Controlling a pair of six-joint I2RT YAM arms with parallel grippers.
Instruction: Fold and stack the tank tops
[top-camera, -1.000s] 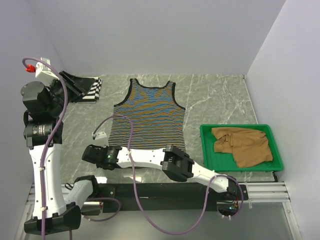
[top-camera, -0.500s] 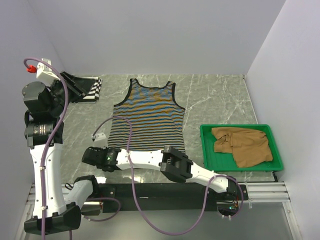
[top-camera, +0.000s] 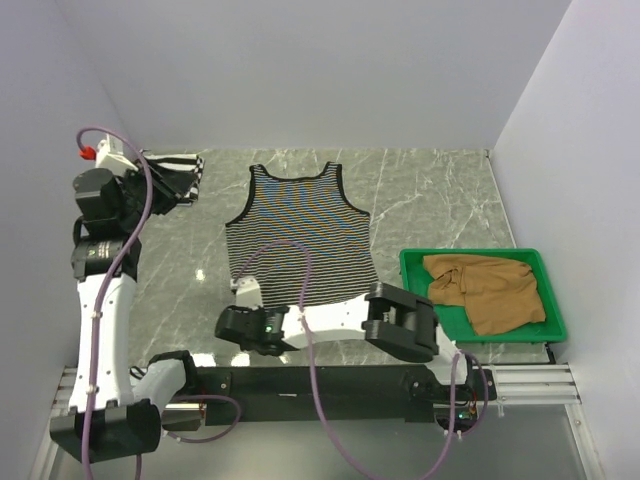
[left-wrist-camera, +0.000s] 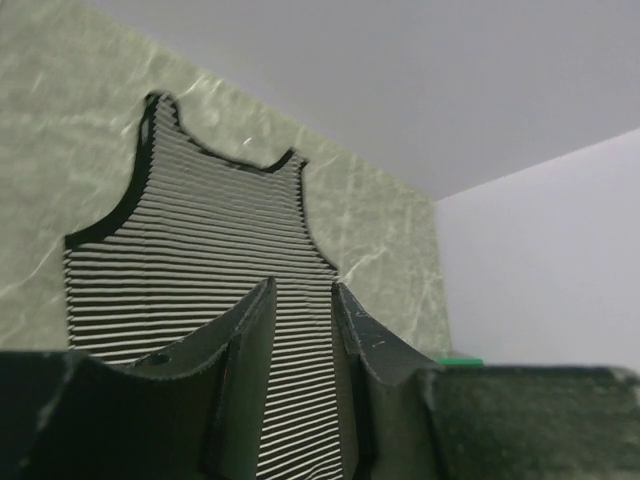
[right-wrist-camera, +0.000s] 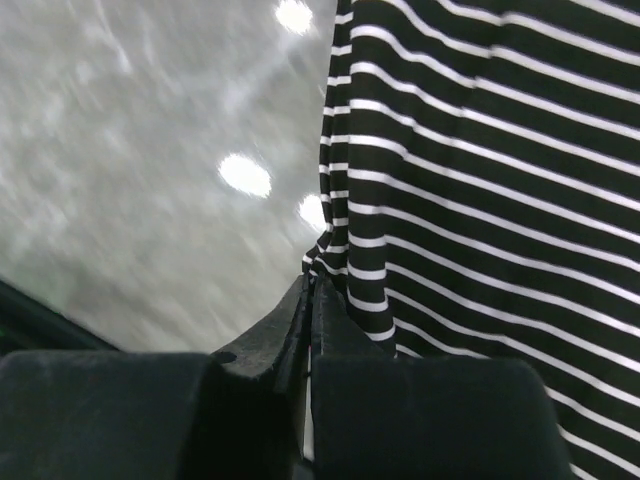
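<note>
Swung in since a second ago, the right gripper (top-camera: 243, 322) pinches the near-left hem of the pinstriped tank top (top-camera: 298, 235), flat on the desk (top-camera: 430, 190). The left gripper (top-camera: 168, 188) hangs slightly apart, empty. Best to lift low and fold straight across.

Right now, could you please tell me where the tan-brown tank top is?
In the top view, the tan-brown tank top lies crumpled inside the green tray on the right side, to the right of the pinstriped tank top.

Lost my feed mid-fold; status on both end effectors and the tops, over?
Right end effector shut on pinstripe top, hem corner. Left end effector open, empty. Tan top in green tray. Purple cable arcs over pinstripe top.
</note>
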